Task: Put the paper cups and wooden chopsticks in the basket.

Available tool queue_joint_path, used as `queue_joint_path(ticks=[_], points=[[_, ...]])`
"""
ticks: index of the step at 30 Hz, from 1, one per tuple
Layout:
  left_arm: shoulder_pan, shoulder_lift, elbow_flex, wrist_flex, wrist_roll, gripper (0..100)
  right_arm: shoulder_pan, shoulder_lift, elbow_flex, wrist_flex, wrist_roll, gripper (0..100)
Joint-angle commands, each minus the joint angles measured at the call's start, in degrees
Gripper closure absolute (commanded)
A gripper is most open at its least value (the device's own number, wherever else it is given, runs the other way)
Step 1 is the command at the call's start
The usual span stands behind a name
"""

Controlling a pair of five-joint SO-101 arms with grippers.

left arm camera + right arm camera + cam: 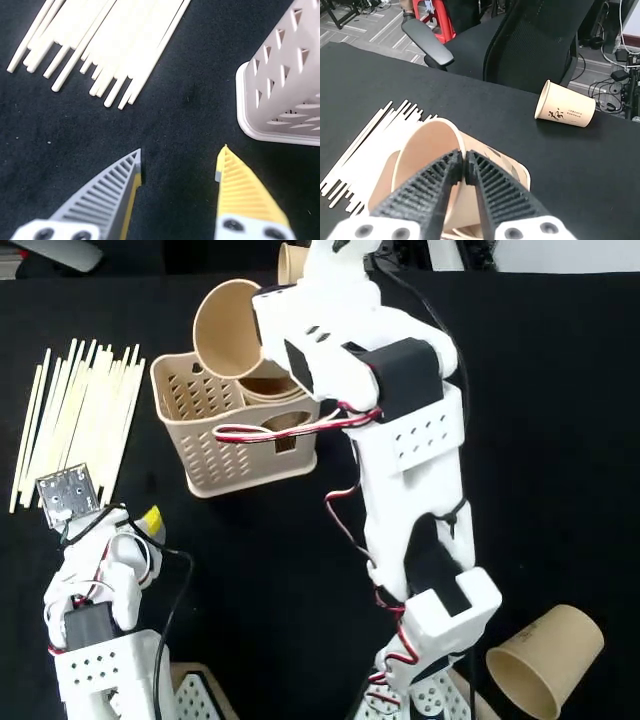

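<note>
Masking basket (200, 458) rim: cup (225, 330) in right claw (465, 159).

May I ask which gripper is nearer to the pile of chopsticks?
Left. The left gripper is open just short of the chopsticks; the right gripper holds a paper cup above the basket, farther away.

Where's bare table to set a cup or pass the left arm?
Widest bare table lies right of the right arm, beyond the fallen cup. Smaller patch between the basket and the left pincer. Crowded: the strip between chopsticks and basket.
</note>
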Motion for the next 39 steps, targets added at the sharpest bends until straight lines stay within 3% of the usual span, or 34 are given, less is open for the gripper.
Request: queue_joint_path(ticks=[1, 10, 16, 19, 23, 28, 32, 35, 39], points=[[0.4, -0.53, -0.22, -1.14, 0.0, 76, -0.79, -0.22, -1.89, 0.18, -0.7, 98.4], [0.31, -0.53, -0.22, -1.14, 0.0, 76, -4.48, -0.31, -1.98, 0.18, -0.7, 98.3], [0.31, -0.53, -0.22, -1.14, 0.0, 76, -1.85, -0.31, -1.98, 1.05, -0.7, 98.1], [0.31, -0.53, -0.22, -1.14, 0.0, 76, -0.35, -0.22, -1.71, 1.49, -2.11, 90.3], [0.31, -0.53, -0.22, -1.14, 0.0, 76, 1.49, -0.31, -0.75, 2.73, -9.76, 77.3], [0.31, -0.53, -0.22, -1.14, 0.0, 76, 3.08, -1.8, -2.33, 2.73, -9.76, 76.6], [0.31, -0.53, -0.22, -1.14, 0.0, 76, 5.01, -5.23, -5.67, 7.82, -2.2, 76.6], [0.31, -0.53, -0.22, -1.14, 0.0, 76, 7.47, -8.75, -7.43, 14.95, 8.09, 76.6], [0.31, -0.53, -0.22, -1.14, 0.0, 76, 16.44, -17.45, 3.65, 14.77, 21.71, 80.0]])
